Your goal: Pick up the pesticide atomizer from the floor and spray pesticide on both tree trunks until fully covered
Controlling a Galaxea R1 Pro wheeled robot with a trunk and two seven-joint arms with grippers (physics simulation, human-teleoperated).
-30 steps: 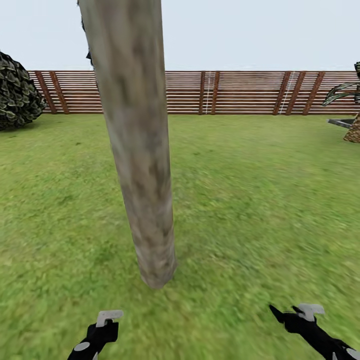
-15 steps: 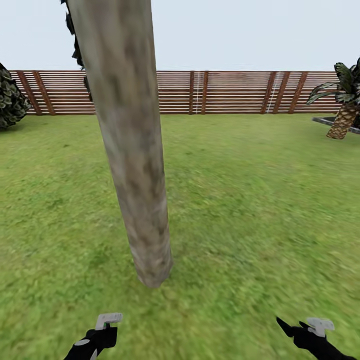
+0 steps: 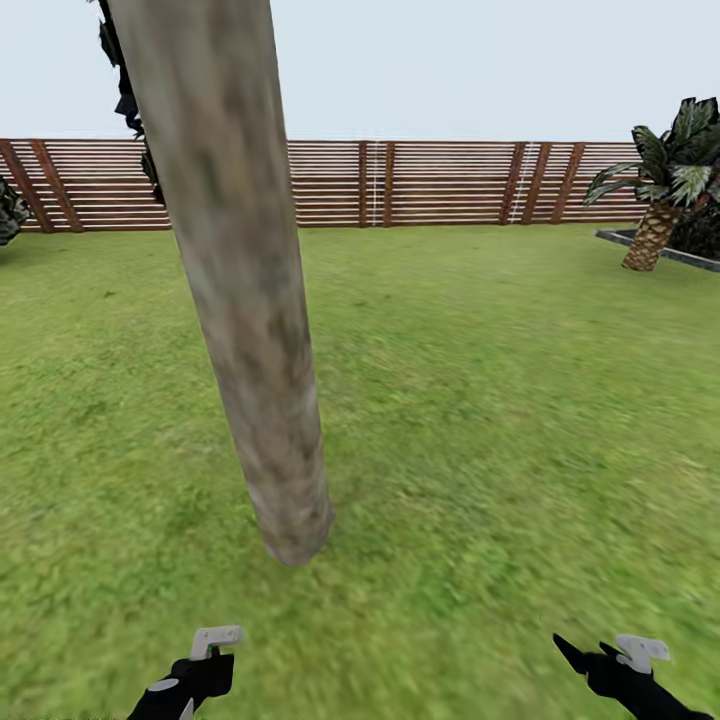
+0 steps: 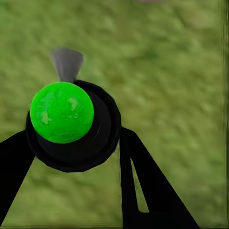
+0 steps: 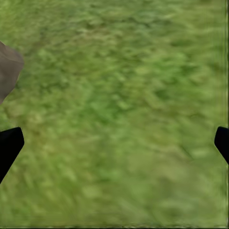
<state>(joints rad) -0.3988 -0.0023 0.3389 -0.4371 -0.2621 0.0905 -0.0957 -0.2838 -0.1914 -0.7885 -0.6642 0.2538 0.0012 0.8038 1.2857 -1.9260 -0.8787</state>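
The left claw (image 3: 195,672) pinches the pesticide atomizer (image 4: 71,124), its green top showing in the left wrist view. The tree trunk (image 3: 250,330) rises ahead of that claw and slightly to its right, leaning left toward the top, so the left arm is the nearer 1. The right claw (image 3: 600,665) hangs spread and empty over the lawn (image 3: 500,400). Fence (image 3: 450,185) and palm (image 3: 660,200) stand well apart; nothing blocks the spray path

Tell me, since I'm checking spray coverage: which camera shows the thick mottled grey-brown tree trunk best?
The head view: the thick mottled grey-brown tree trunk runs from the lawn up past the frame, leaning. The right wrist view catches a sliver of its base; the left wrist view faces grass.
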